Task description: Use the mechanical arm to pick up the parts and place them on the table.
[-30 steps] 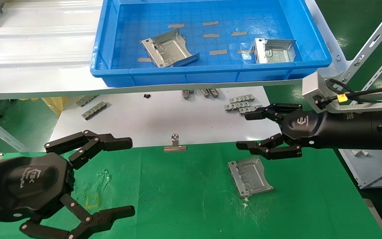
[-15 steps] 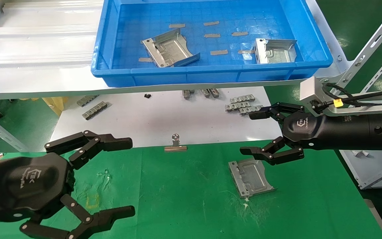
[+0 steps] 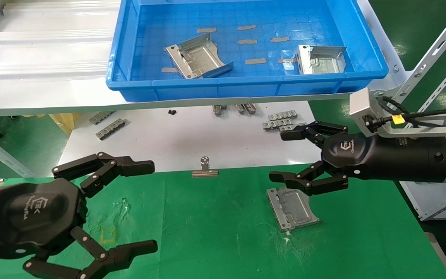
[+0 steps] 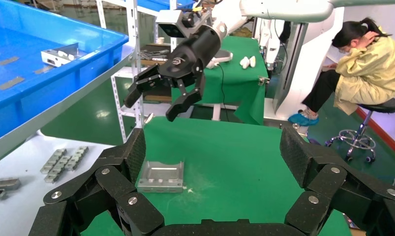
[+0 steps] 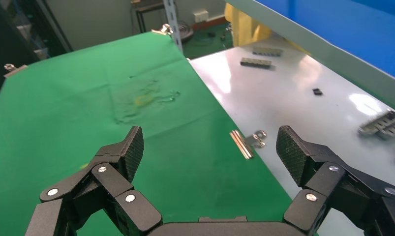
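Right gripper: you see your right gripper hanging over the far edge of the green table, fingers spread wide, nothing between them.
Part on table: one silver part lies flat on the cloth, just below the lower finger.
Blue tray: your tray on the shelf holds two more parts and grey tape pieces.
Left gripper: your left gripper sits low at the near left, fingers apart.
White sheet: notched strips and a clip.

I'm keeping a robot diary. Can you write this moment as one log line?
right gripper: open, empty, above table | left gripper: open, idle | parts: one on table, two in blue tray
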Robot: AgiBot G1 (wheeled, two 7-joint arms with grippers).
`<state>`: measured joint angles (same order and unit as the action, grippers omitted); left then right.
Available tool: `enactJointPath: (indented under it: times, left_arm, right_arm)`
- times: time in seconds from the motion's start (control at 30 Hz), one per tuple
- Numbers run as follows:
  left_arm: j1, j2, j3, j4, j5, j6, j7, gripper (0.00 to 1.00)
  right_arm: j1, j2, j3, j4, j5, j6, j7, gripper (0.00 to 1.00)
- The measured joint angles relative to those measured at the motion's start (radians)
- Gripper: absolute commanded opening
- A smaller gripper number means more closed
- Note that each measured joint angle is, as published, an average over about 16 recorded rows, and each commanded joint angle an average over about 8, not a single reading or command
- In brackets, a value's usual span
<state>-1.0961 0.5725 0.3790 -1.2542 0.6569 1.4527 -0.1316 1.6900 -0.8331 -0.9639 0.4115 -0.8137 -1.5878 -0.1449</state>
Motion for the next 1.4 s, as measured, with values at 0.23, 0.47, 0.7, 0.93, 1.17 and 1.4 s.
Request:
enactJointPath:
  times: [0.23, 0.47, 0.7, 0.93, 1.17, 1.4]
  left_arm:
    - [0.0, 0.0, 0.0, 0.0, 0.0, 0.0, 0.0, 1.0]
    - [0.0, 0.0, 0.0, 0.0, 0.0, 0.0, 0.0, 1.0]
    - [0.0, 0.0, 0.0, 0.0, 0.0, 0.0, 0.0, 1.0]
    - [0.0, 0.0, 0.0, 0.0, 0.0, 0.0, 0.0, 1.0]
    - [0.0, 0.0, 0.0, 0.0, 0.0, 0.0, 0.0, 1.0]
    - [0.0, 0.0, 0.0, 0.0, 0.0, 0.0, 0.0, 1.0]
  right_arm:
    - [-0.084, 0.03, 0.094, 0.12, 0.011, 0.013, 0.046, 1.0]
    - [-0.169, 0.061, 0.188, 0.239, 0.023, 0.025, 0.091, 1.0]
    - [-0.253, 0.091, 0.281, 0.359, 0.034, 0.038, 0.137, 1.0]
    - [-0.338, 0.122, 0.376, 0.479, 0.046, 0.051, 0.183, 1.0]
    - [-0.423, 0.152, 0.47, 0.599, 0.057, 0.063, 0.228, 1.0]
    - [-0.508, 0.183, 0.564, 0.72, 0.069, 0.076, 0.274, 1.0]
